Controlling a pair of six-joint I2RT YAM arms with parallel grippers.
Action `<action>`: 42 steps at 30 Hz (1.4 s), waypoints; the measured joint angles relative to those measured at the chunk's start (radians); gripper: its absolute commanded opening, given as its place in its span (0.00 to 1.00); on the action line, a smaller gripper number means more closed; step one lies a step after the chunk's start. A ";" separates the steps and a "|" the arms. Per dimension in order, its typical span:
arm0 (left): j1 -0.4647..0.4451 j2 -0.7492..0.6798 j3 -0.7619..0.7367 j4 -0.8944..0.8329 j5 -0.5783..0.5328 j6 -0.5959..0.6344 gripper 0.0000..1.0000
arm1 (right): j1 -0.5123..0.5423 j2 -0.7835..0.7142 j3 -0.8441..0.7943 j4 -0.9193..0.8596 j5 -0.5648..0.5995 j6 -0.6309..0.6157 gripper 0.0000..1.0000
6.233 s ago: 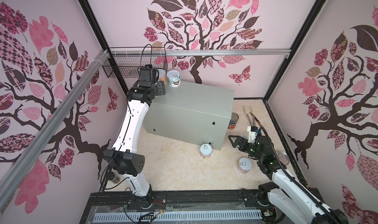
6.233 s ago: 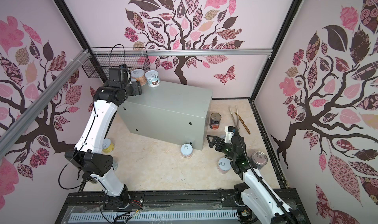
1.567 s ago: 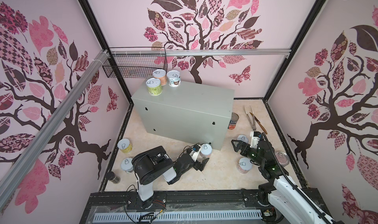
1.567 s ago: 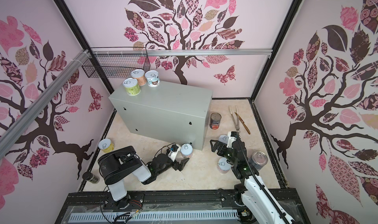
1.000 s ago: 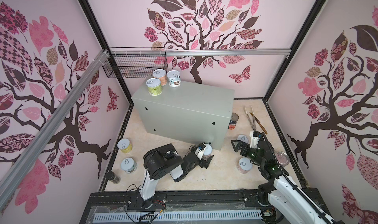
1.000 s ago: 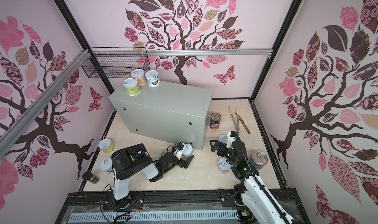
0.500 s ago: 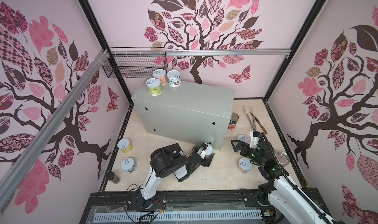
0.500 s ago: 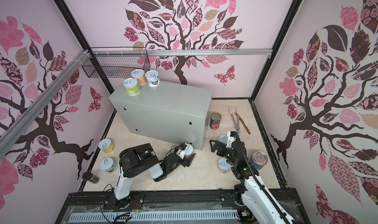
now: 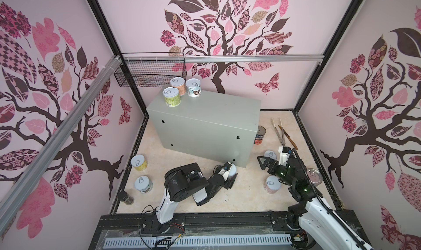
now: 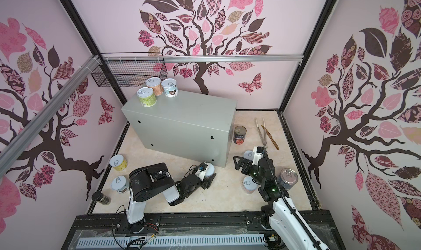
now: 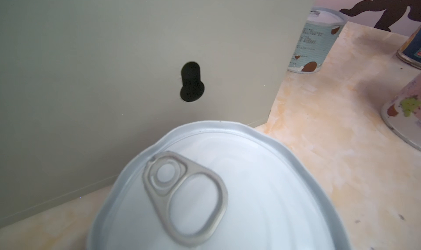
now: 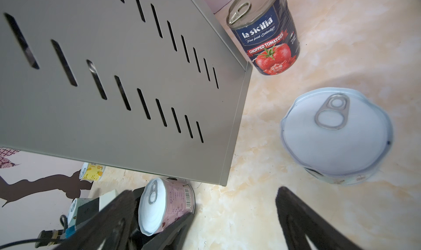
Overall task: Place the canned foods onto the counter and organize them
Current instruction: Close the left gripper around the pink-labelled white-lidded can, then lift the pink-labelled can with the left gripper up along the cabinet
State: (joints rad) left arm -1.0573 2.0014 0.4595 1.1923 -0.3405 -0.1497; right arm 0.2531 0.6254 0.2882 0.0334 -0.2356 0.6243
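Since the pink can (image 12: 166,205) stands on the floor (image 9: 246,191) close by the foot of the bench (image 9: 205,123), the left tool (image 9: 229,171) lies low and clenches it by its sides, the lid just under its wrist, ready for a lift to the top, where three cans (image 9: 180,91) stand. The right tool (image 12: 205,191) hangs released, a pale-lidded can (image 12: 335,132) just ahead of it, probably its next pick.

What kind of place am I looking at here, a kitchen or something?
Probably a robot test booth rather than a real kitchen: two robot arms are mounted on a front rail, a plain grey metal box stands in as a counter, and food cans sit on its top and the floor.
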 measured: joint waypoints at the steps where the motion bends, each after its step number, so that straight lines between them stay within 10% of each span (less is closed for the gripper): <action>1: -0.006 -0.014 -0.005 -0.006 -0.004 0.000 0.73 | 0.000 -0.003 0.000 -0.001 0.000 0.000 1.00; 9: -0.059 -0.243 -0.040 -0.125 -0.044 0.000 0.73 | 0.000 -0.037 0.000 -0.023 -0.005 0.000 1.00; 24: -0.079 -0.911 0.077 -0.846 -0.089 -0.044 0.74 | 0.000 -0.070 0.000 -0.076 -0.040 0.001 1.00; 42: -0.072 -1.112 0.511 -1.501 -0.117 -0.022 0.76 | 0.000 -0.073 0.045 -0.127 -0.061 0.004 1.00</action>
State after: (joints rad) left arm -1.1297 0.8894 0.9703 -0.3088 -0.4580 -0.1719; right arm 0.2531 0.5522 0.3336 -0.0933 -0.2966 0.6281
